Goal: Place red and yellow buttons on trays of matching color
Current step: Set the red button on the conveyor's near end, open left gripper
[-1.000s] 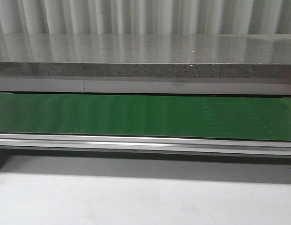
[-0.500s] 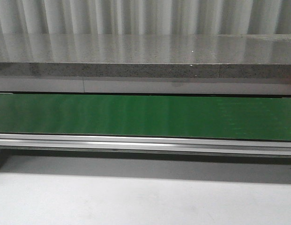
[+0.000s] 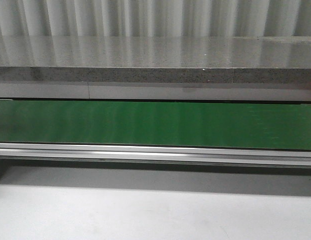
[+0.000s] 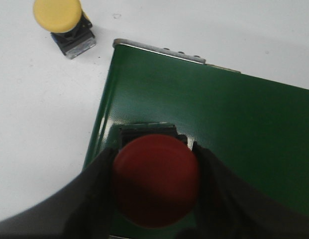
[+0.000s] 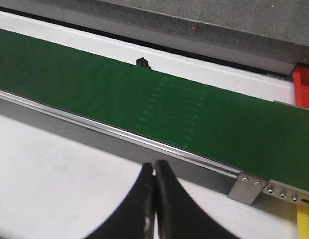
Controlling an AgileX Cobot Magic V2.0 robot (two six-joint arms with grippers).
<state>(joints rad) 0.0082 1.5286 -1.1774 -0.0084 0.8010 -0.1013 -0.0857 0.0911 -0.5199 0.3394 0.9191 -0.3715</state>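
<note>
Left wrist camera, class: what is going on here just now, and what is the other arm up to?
The left gripper is closed around a red button over the end of the green conveyor belt. A yellow button stands on the white table beside the belt. The right gripper is shut and empty, hanging over the table near the belt's other end. The front view shows only bare belt.

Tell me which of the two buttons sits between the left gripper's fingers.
The red button, over the green belt, sits between the left gripper fingers. The yellow button stands apart on the white table.
</note>
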